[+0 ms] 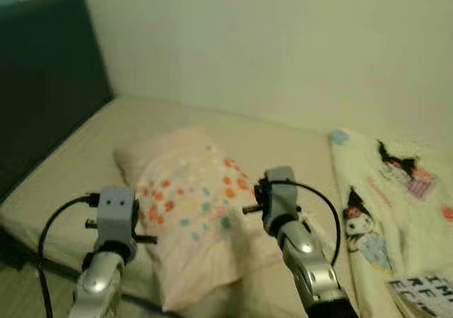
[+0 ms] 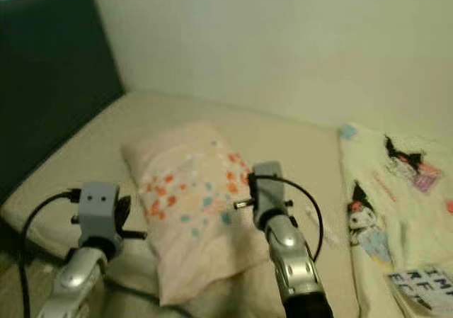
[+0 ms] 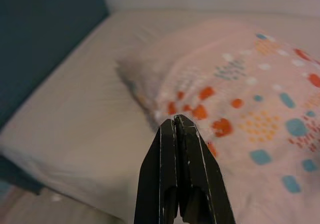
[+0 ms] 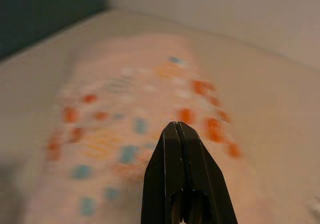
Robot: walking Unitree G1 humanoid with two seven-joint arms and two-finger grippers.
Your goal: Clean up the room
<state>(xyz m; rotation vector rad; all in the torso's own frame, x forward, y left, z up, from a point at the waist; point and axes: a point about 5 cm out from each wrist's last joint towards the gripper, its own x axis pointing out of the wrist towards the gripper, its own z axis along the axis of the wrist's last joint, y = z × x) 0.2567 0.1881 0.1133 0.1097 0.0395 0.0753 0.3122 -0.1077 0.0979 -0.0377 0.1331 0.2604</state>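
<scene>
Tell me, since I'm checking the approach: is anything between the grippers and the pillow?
Nothing visible. The left gripper and right gripper, fingers shut, point straight at the spotted pillow lying on the bed. The cartoon blanket lies off to the right, out of the way.

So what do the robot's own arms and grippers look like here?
Both arms are rounded silver metal segments. The left arm ends in a boxy grey wrist block with small dark studs, and a black cable loops off its side. The right arm carries a similar grey block with a black cable arching over it. Each gripper, left and right, has two long, tapering black fingers.
</scene>
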